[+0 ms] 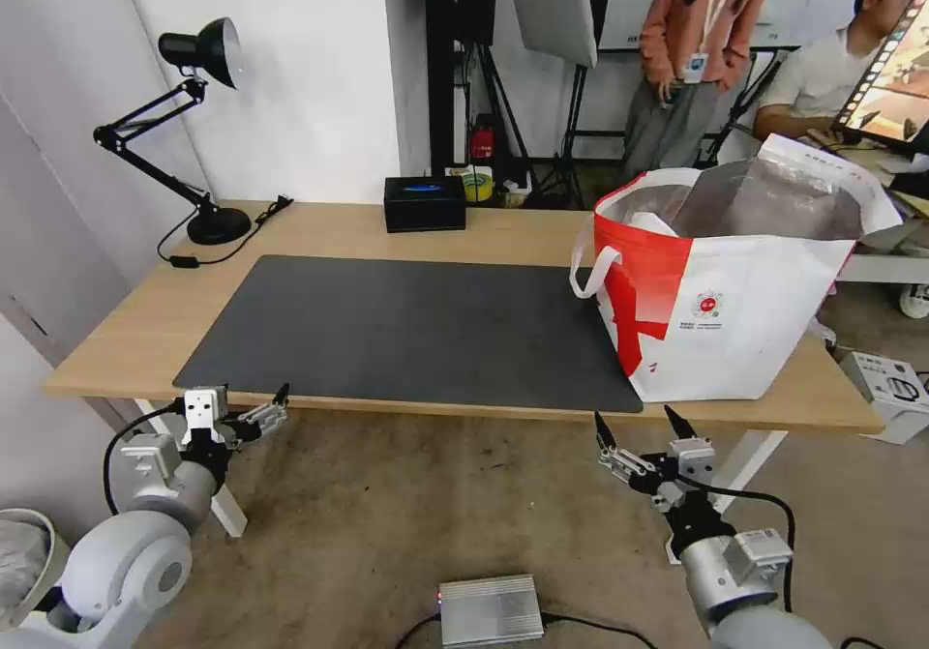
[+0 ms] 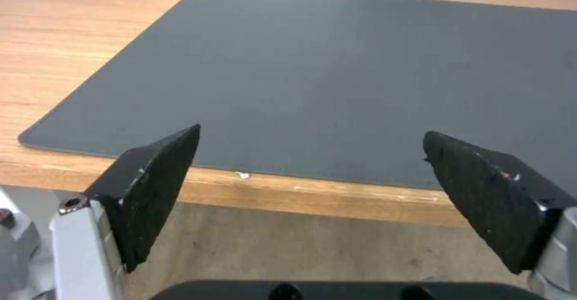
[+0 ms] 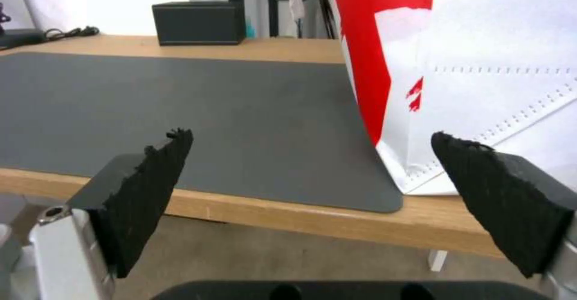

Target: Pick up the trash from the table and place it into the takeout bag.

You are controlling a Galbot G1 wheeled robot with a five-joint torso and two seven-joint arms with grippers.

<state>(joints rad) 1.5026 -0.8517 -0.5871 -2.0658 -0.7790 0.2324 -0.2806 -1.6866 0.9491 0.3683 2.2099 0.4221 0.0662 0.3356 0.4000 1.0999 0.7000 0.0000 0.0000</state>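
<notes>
We hold both arms low in front of the table [image 1: 319, 233], short of its near edge, and neither one carries anything. Our left gripper [image 1: 254, 407] hangs off the near left corner of the dark mat [image 1: 406, 330], its fingers spread wide; the left wrist view looks between the black pads [image 2: 153, 187] onto bare mat. Our right gripper [image 1: 641, 428] sits below the mat's near right corner, fingers likewise parted, and its wrist view takes in the red-and-white side of the takeout bag [image 3: 457, 65] just beyond.

The takeout bag [image 1: 726, 301] stands upright on the right end of the table, its foil-lined mouth open, one white loop handle drooping toward the mat. We can make out no bowl, tray, knotted bag or tissue on the mat or the wood around it; a black tissue box [image 1: 424, 202] and a desk lamp [image 1: 194, 127] sit along the far edge.

We judge the collecting done, or close to it, with the arms drawn back. Any next move calls first for a look over the tabletop for leftover scraps.
</notes>
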